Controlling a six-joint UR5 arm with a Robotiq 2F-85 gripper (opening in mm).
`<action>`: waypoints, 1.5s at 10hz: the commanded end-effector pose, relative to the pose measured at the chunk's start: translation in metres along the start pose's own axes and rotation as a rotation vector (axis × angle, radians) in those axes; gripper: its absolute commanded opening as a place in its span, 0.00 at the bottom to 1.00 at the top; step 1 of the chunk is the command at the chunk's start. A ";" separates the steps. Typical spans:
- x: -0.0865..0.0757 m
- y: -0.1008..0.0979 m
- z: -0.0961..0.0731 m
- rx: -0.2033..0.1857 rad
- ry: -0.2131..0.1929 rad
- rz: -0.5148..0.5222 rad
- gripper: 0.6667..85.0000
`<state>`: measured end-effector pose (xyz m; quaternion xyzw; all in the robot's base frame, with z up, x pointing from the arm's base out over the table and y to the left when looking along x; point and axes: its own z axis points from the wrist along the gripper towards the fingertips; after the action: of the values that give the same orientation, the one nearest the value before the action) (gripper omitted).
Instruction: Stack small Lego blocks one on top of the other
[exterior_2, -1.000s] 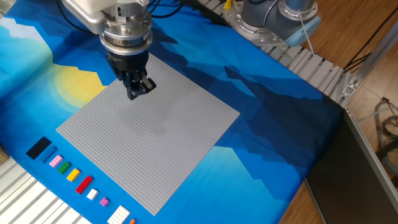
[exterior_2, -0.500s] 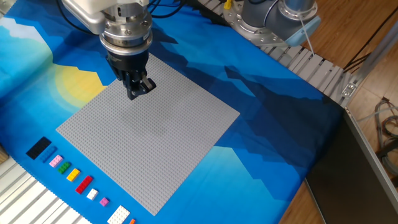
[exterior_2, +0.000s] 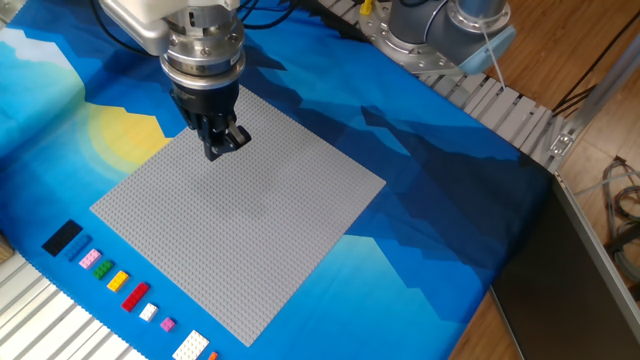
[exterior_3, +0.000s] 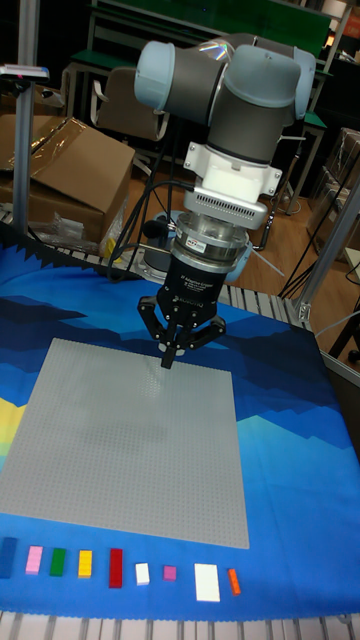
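Observation:
The small Lego blocks lie in a row on the blue cloth along the front edge of the grey baseplate (exterior_2: 250, 220) (exterior_3: 130, 450). From one end I see a flat black one (exterior_2: 63, 237) (exterior_3: 8, 556), then blue, pink (exterior_2: 90, 259) (exterior_3: 35, 560), green (exterior_2: 101, 270) (exterior_3: 59, 562), yellow (exterior_2: 118, 280) (exterior_3: 85, 563), red (exterior_2: 134, 296) (exterior_3: 116, 567), small white (exterior_2: 148, 312) (exterior_3: 142, 573) and purple (exterior_2: 167, 324) (exterior_3: 169, 573). My gripper (exterior_2: 222, 146) (exterior_3: 170, 358) hangs over the baseplate's far part, well away from the row. Its fingers meet at the tips, shut, with nothing seen between them.
A larger white block (exterior_2: 192, 346) (exterior_3: 207, 581) and an orange one (exterior_2: 212, 355) (exterior_3: 233, 581) end the row. A metal roller rail (exterior_2: 500, 105) runs along the table's far side. Cardboard boxes (exterior_3: 70, 165) stand behind the table.

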<state>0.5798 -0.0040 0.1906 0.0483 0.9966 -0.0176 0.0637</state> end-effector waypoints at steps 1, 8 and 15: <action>-0.001 0.003 -0.001 -0.012 -0.001 0.005 0.00; 0.000 0.002 -0.001 -0.012 -0.001 0.009 0.00; 0.004 0.005 0.003 -0.053 -0.009 0.028 0.00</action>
<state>0.5784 -0.0043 0.1890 0.0523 0.9964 -0.0125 0.0655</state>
